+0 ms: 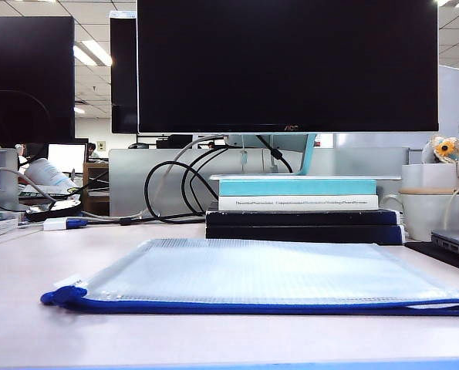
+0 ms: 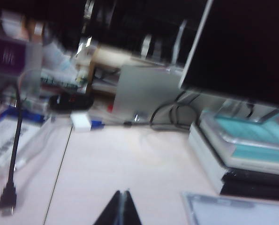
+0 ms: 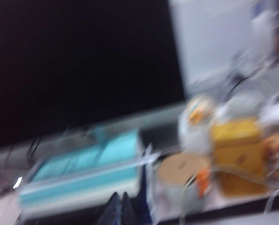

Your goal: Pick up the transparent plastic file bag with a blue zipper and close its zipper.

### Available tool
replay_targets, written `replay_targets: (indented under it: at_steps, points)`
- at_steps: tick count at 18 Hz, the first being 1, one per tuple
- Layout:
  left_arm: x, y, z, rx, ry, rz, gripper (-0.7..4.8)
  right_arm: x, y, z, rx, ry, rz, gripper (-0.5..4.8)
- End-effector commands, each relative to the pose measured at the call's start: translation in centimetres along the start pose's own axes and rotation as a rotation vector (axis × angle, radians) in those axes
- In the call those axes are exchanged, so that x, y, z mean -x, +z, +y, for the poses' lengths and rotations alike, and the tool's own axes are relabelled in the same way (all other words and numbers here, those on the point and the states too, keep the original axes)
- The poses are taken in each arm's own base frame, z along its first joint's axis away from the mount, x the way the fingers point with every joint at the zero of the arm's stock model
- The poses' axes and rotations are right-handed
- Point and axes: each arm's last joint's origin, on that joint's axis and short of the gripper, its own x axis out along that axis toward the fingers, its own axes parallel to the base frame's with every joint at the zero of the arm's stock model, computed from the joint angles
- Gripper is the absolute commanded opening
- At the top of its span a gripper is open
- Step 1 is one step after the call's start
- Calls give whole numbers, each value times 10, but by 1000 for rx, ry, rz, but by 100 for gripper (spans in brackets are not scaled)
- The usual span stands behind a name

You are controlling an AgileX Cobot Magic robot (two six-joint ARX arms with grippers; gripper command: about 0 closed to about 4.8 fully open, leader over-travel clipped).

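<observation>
File bag [image 1: 268, 274] lies untouched across the exterior view's lower centre; its zipper [image 1: 275, 307] looks perhaps open. Left gripper [image 2: 122, 208] and right gripper [image 3: 117, 208] are closed, empty.

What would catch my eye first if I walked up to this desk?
Probably the file bag, lying flat across the front of the table, its dark-blue zipper along the near edge. Behind it a stack of books sits under a big dark monitor. The left gripper and right gripper are shut, holding nothing.
</observation>
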Motion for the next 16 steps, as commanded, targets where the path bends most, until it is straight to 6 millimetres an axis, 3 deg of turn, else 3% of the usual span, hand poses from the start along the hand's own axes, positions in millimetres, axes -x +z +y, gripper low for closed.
replay_targets:
  at_steps: [1,5,7,10,14,16]
  points:
    - [-1,12,-3,-35,-3,69,-5,-12,11,7,10,36,65,-2]
    - [-10,38,-11,-96,-124,137,-5,-47,30,24,15,189,228,-2]
    - [-15,64,-16,-165,-135,185,-5,-76,47,40,9,379,315,-2]
    - [-20,88,-20,-257,-132,201,-5,-108,57,58,17,638,402,-2]
    - [-23,103,-23,-339,-156,360,-5,-138,50,103,55,829,549,-2]
    - [-30,105,-22,-334,-161,450,-5,-144,38,138,135,892,629,-2]
